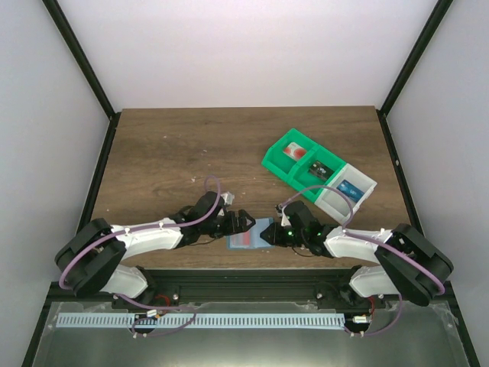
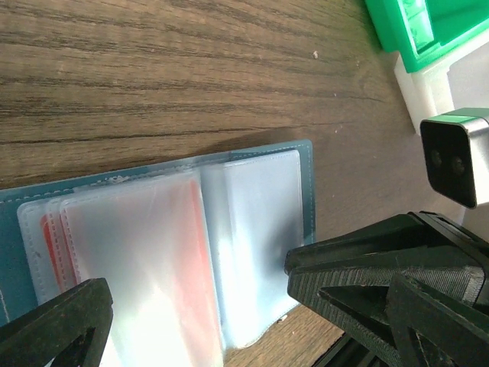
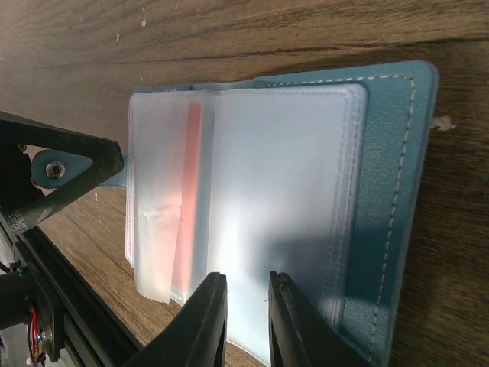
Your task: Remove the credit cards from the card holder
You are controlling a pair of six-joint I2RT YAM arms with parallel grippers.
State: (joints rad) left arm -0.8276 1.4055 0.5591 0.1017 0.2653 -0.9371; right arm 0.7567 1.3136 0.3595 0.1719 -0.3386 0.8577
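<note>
The teal card holder [image 1: 248, 237] lies open near the table's front edge, between both grippers. Its clear slot pages [image 3: 283, 191] fan over the teal cover [image 3: 390, 191]. A credit card shows as a red-tinted sheet inside the pages [image 3: 191, 191] [image 2: 200, 260]. My left gripper [image 1: 246, 223] hovers over the holder's left half with its jaws wide open [image 2: 195, 279] and nothing between them. My right gripper [image 1: 273, 231] reaches in from the right. Its jaws [image 3: 246, 279] stand a narrow gap apart above the pages' near edge, and I see nothing pinched between them.
A green bin [image 1: 294, 153] joined to a white bin [image 1: 361, 187] stands at the back right, with small cards in the compartments. Its corner shows in the left wrist view [image 2: 412, 30]. The table's front edge and the arm rail lie just in front of the holder.
</note>
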